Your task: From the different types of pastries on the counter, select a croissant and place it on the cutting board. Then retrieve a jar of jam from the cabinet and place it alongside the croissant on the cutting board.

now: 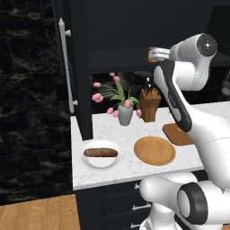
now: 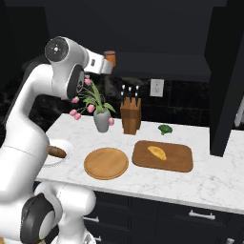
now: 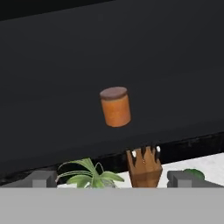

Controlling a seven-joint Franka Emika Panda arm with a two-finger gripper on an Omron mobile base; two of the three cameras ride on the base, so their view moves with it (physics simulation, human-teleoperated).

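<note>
White marble-look counter with faint grey veins, over dark drawer fronts with silver pulls; wood floor visible at lower left of the left base view. Black glossy wall tile behind. Tall black cabinet stands open, its door carrying a long vertical silver bar handle. On the dark shelf inside sits the jar of jam, orange with a darker brownish lid, upright, alone on that stretch of shelf. The end effector is raised to shelf level and faces the jar squarely, fingers spread wide with nothing between them, short of the jar and not touching it. On the counter: the cutting board, brown wood with rounded corners, with the croissant lying on its left-centre part. Just left of the board, a round tan wooden plate, bare. Further left, a white plate holding the long dark brown loaf. Behind these, a grey vase of pink tulips and a wooden knife block side by side, near the wall. A small green broccoli piece lies behind the board. White wall outlet to the right of the knife block. No labels or readable writing anywhere, jar included.
</note>
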